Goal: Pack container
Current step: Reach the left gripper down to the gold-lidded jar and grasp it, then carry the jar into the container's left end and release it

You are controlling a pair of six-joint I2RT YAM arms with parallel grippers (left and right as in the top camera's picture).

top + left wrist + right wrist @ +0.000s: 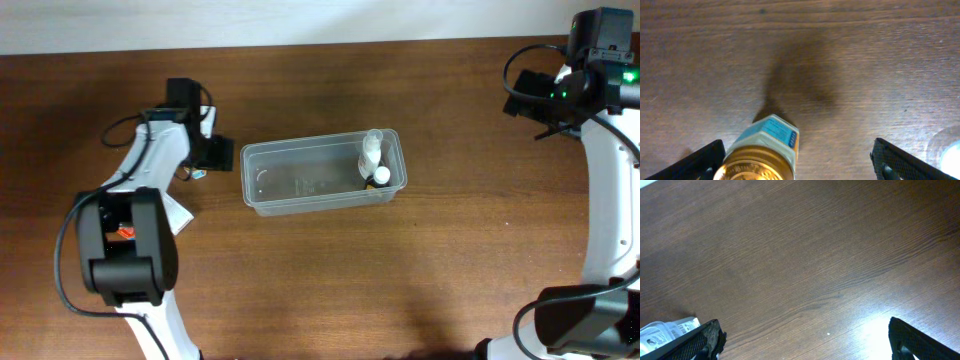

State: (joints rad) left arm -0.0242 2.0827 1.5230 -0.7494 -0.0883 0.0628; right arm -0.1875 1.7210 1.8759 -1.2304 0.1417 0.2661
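Overhead: The container [320, 176], a clear shallow tub, lies lengthwise near the middle of the wooden surface [420, 270]. Two small items sit at its right end: a pale clear bottle [372, 149] lying against the far wall, and a small bottle with a white cap [381, 175] just in front of it. The rest of the tub shows only bare floor. The left tool [214, 152] is just off the tub's left end and points almost straight down. From this height I cannot tell how its jaws stand. The right arm [603, 150] is at the far right edge, well apart from the tub.

Left wrist: Jaws spread wide. A small item with a gold round top and pale blue label [764, 152] stands between them, close beside the left finger [702, 161] and well clear of the right finger [902, 161]. It is not gripped. A clear rim corner of the tub shows at lower right.

Right wrist: The right tool [805, 330] is spread wide, with only bare wood between the jaws. A clear-capped bottle with a printed label [665, 332] lies at lower left, beside one finger.
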